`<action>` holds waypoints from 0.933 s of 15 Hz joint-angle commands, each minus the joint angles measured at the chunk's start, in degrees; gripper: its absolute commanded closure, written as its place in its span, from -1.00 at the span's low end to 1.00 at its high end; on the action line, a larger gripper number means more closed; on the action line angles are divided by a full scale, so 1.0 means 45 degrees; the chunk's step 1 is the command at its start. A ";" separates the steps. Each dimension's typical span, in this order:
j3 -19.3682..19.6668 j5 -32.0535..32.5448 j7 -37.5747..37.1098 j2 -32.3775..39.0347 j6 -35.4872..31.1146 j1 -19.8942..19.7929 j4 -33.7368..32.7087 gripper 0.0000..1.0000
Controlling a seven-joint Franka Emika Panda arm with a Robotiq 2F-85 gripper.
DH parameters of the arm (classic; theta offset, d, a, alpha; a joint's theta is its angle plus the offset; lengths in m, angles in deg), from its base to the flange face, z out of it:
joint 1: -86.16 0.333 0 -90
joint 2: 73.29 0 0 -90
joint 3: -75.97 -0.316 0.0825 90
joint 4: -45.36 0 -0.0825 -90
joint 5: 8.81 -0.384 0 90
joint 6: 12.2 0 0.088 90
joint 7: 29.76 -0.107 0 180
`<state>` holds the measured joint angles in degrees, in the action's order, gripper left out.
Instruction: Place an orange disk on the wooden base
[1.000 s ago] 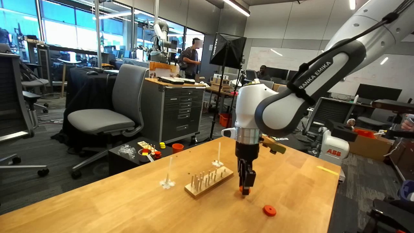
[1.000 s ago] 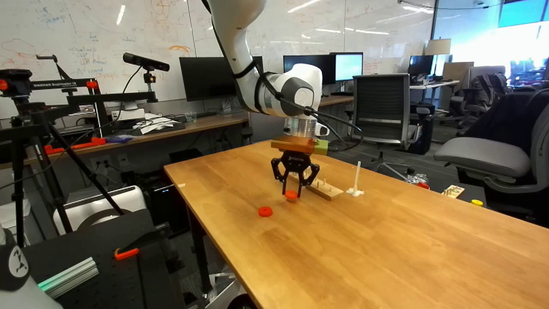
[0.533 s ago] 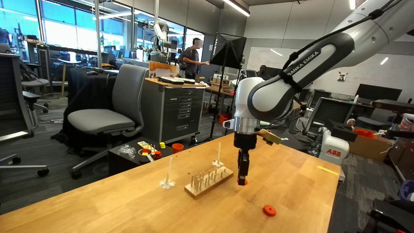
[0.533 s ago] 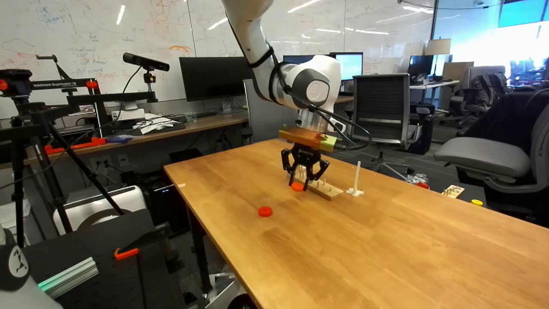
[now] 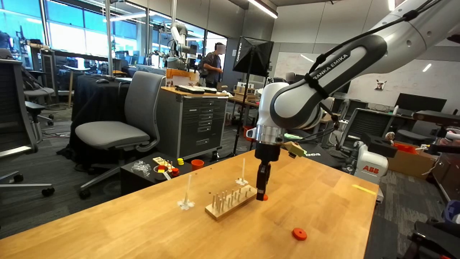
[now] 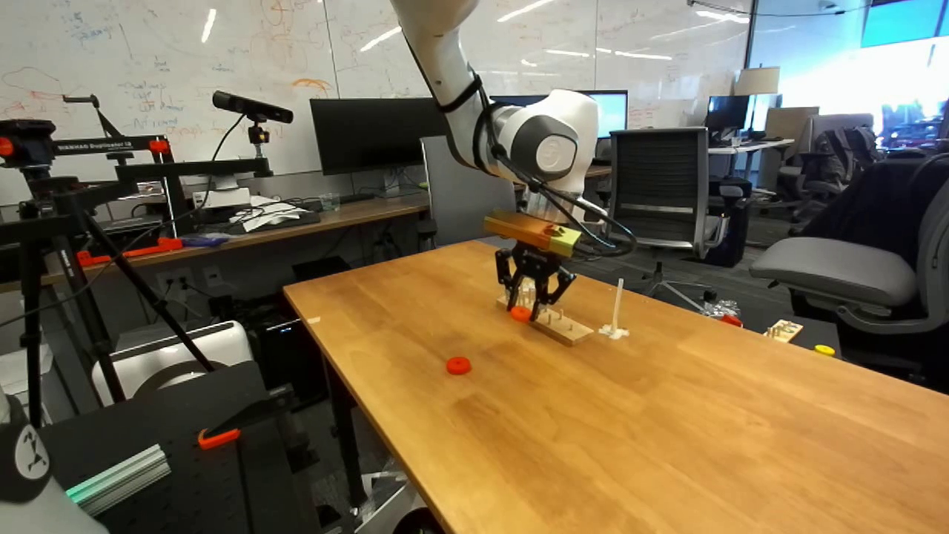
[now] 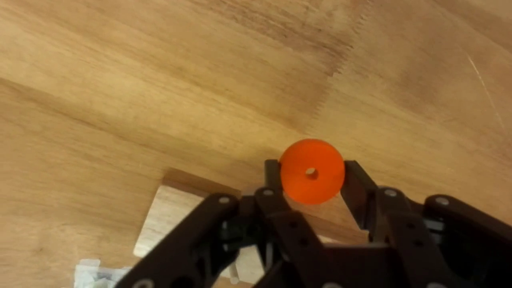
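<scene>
One end effector (image 7: 312, 170) clamps one orange disk (image 7: 312, 156) near one wooden base (image 5: 234, 204); one loose disk (image 5: 300, 236) lies apart.

In an exterior view, dark grey floor (image 5: 36, 208) spreads around my tabletop (image 5: 136, 223), and a grey chair (image 5: 111, 133) stands near a drawer cabinet (image 5: 201, 124). Farther back I see bright windows (image 5: 95, 41), a black softbox (image 5: 251, 59) and a strip light (image 5: 263, 8) glowing overhead. In an exterior view, a scribbled whiteboard (image 6: 252, 44) hangs behind a dark monitor (image 6: 371, 137) on a desk (image 6: 356, 215); a mesh chair (image 6: 658, 189) stands beyond my tabletop.
</scene>
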<state>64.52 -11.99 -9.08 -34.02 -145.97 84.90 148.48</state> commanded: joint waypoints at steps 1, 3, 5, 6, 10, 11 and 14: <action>0.0104 -0.0499 -0.0623 0.0433 0.0595 0.0027 -0.1023 0.65; 0.0143 -0.0617 -0.0849 0.0549 0.0643 0.0000 -0.1281 0.65; 0.0190 -0.0664 -0.1018 0.0689 0.0704 0.0035 -0.1488 0.65; 0.0221 -0.0685 -0.1116 0.0767 0.0686 0.0072 -0.1588 0.65; 0.0249 -0.0711 -0.1419 0.1050 0.0728 0.0078 -0.1973 0.65; 0.0265 -0.0721 -0.1517 0.1121 0.0717 0.0077 -0.2080 0.65; 0.0263 -0.0775 -0.1697 0.1241 0.0736 0.0049 -0.2333 0.65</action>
<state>65.35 -13.84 -15.63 -29.65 -144.65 84.81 141.24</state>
